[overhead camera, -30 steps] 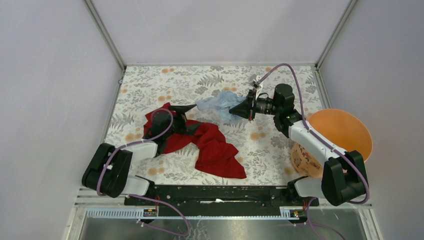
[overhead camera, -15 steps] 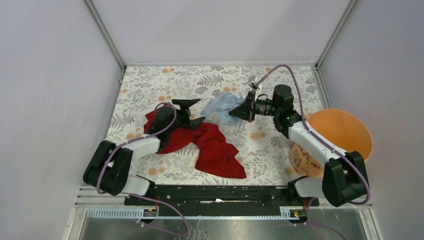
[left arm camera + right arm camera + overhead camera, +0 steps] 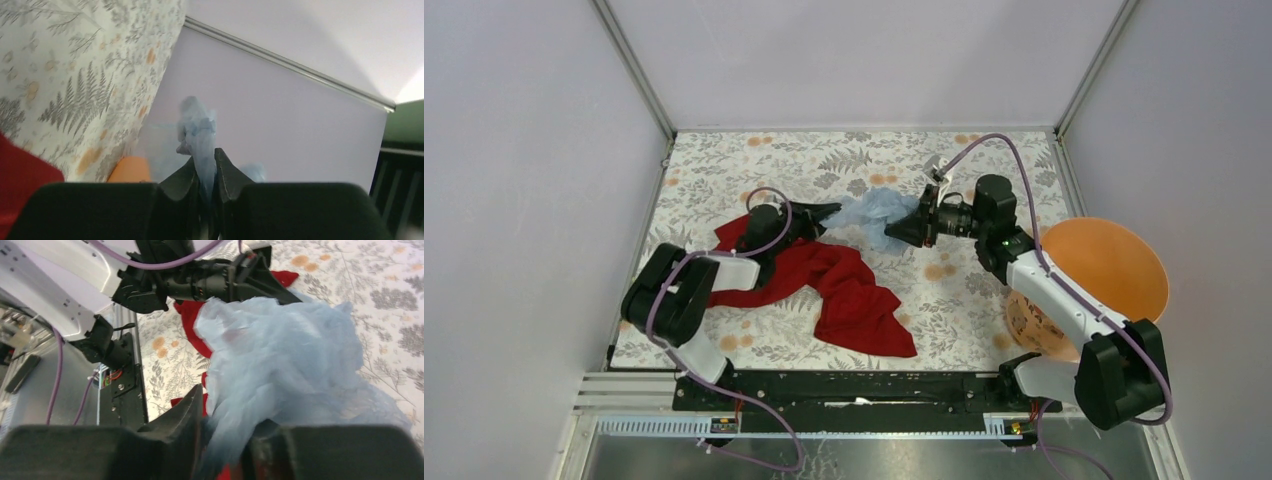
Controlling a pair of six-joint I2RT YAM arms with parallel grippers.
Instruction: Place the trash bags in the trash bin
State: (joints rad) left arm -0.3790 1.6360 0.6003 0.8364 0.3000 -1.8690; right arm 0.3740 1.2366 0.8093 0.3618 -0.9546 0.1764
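Pinching the trash bag (image 3: 199, 135) between its two dark fingers, your left pincer (image 3: 204, 162) is pressed together on a thin fold of the pale-blue film, which sticks up past the fingertips in the left wrist view. Your right pincer (image 3: 225, 410) is opening, with the bag (image 3: 285, 365) still between its fingers, and a big wrinkled puff of film billows out in front of its fingers.

From above, the two pincers face each other across the bag (image 3: 874, 210): the left pincer (image 3: 829, 212) grips its left end, the right pincer (image 3: 902, 228) is opening at its right end, and the film bunches between them. The bag sits over the middle of the counter (image 3: 724, 170), a little nearer the far edge than the near one. Whether its lowest folds touch the flowered surface, you cannot tell from these views.

Outward from there, the red cloth (image 3: 854, 300) lies crumpled under and just beside the left arm, spreading from the left half of the counter toward the middle of the near edge; its edge shows behind the bag in the right wrist view (image 3: 187, 315).

The trash bin (image 3: 1114, 265) stands at the right edge toward the near right corner, well apart from the bag. Its orange inside faces up, and its printed pale side (image 3: 1027, 320) shows below the right arm.
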